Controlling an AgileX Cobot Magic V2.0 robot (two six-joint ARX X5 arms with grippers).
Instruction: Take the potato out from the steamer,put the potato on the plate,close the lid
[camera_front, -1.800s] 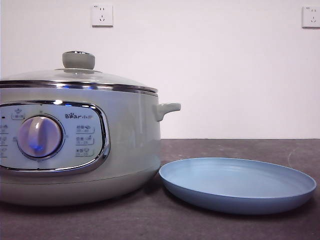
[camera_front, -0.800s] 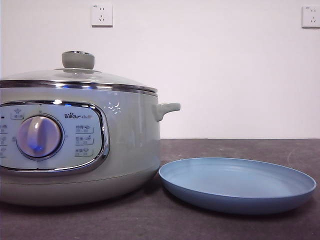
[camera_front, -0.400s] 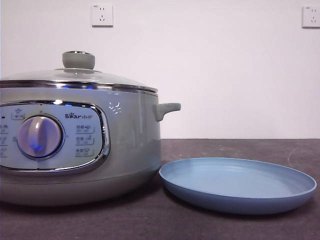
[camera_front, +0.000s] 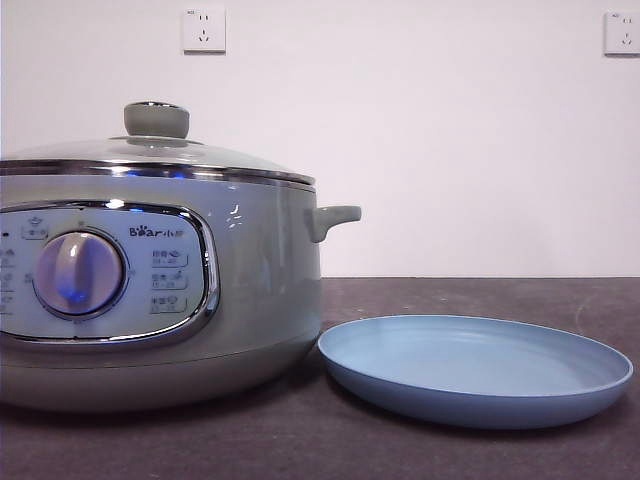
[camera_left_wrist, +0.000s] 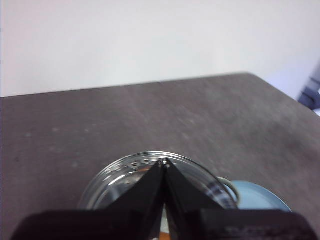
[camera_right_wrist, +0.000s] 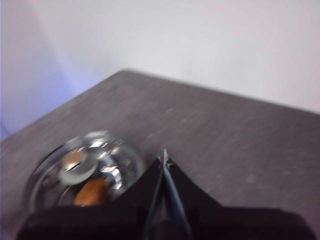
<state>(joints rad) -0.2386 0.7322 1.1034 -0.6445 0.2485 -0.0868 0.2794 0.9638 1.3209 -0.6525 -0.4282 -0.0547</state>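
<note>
Two things are sitting on the counter (camera_front: 480, 455) in front: lidded steamer (camera_front: 260, 290) beside bare plate (camera_front: 475, 370). Left fingers (camera_left_wrist: 164, 162) are hanging closed above the lid (camera_left_wrist: 120, 182). Right fingers (camera_right_wrist: 164, 155) are closed too; potato (camera_right_wrist: 91, 191) is showing under glass.

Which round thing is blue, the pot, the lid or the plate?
The plate is the blue one, wide and shallow, lying empty on the table beside the steamer. The steamer is pale grey-green, and its lid is clear glass with a chrome rim.

"bear" logo on the steamer (camera_front: 250, 270) control panel (camera_front: 100, 272).
</note>
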